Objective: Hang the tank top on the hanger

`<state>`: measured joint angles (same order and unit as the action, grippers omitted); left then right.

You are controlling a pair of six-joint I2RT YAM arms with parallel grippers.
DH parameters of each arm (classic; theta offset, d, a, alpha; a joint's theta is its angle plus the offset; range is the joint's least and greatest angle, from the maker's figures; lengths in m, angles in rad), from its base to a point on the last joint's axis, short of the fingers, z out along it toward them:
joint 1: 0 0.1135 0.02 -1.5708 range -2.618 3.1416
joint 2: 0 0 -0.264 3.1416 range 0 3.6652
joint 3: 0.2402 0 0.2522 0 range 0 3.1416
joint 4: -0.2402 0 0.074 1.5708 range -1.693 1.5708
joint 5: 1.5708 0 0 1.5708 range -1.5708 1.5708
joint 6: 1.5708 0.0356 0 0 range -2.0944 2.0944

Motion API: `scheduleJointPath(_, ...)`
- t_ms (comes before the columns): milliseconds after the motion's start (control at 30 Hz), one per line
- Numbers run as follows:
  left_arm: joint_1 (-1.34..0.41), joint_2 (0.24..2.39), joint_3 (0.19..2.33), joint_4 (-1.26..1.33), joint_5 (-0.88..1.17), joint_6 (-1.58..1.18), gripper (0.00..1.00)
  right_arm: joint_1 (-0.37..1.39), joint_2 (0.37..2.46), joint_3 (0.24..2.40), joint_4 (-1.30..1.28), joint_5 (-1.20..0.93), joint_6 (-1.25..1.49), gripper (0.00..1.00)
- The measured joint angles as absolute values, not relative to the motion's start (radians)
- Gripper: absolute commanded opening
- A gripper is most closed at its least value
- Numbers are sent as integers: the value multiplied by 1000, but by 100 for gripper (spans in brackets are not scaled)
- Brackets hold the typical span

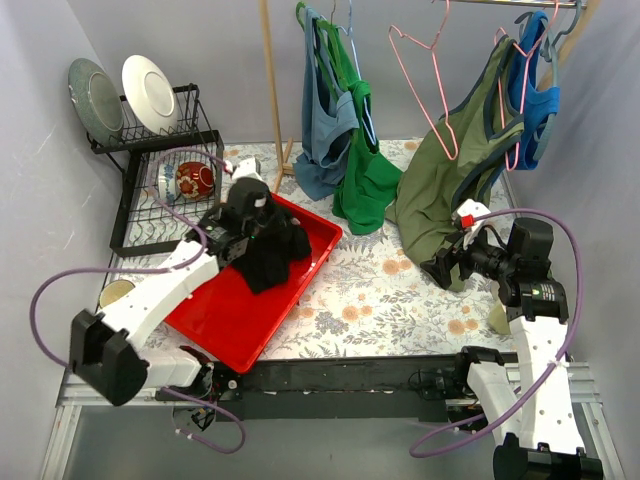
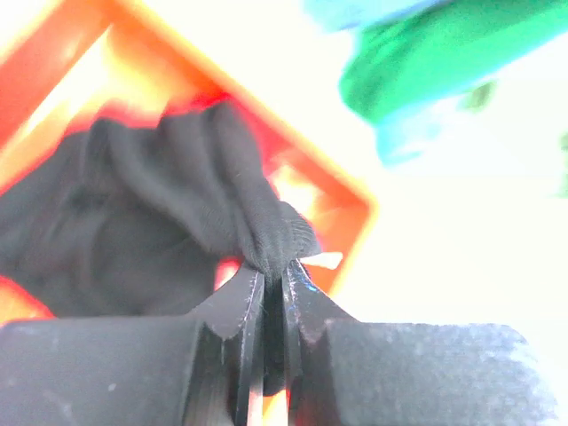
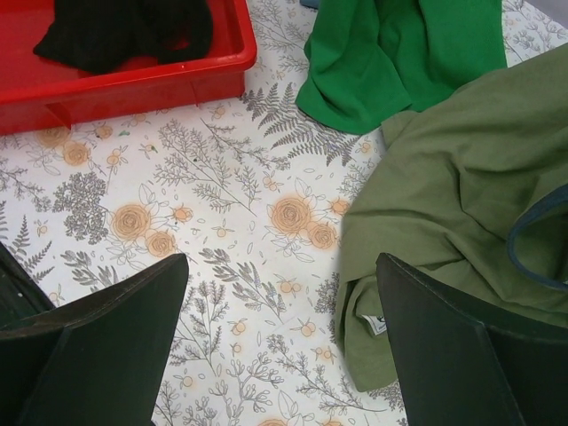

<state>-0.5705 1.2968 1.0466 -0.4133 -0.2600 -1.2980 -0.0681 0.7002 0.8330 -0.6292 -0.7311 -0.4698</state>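
**Left wrist: pick-up step, tank top pinched over the tray**

Left wrist view. The left gripper is clenched on a bunched fold of the tank top, with fabric squeezed between both fingers and no gap showing. The rest of the garment sags in a heap inside the tray, toward its far corner. The background past the tray rim is overexposed and unreadable.

Top view. The black cloth drapes from the claw and its lower part rests on the tray floor. I cannot tell whether the claw holds a strap, the hem or the body.

Right of the tray, the right gripper is released, fingers spread wide and holding nothing, high over the floral cloth. The olive top lies just past its right finger. The green top lies between that and the tray's far corner.

Beyond the tray, up and to the right, the hanger hangs bare on the rail, between the green and olive tops and well apart from the tank top.

Judgement:
- **Step in hand:** first lift. Nothing is threaded yet, so the task is at an early stage.
- **Next move:** raise the garment clear of the tray rim so it unfurls.
- **After that:** the idle claw probably has to take a second hold to open a strap or the neck.
- **Risk:** the hanger is thin wire hanging free and will likely swing on contact.
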Motion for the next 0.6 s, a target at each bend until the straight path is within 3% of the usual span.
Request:
scheduleJointPath(267,-570,1146,1306,-436,-76,-1242,0,-68,707,847,-634,-737,-480,95)
scheduleJointPath(600,-570,1220,1605,-432,241,-1256,0,-68,711,907,-649,-736,-503,96)
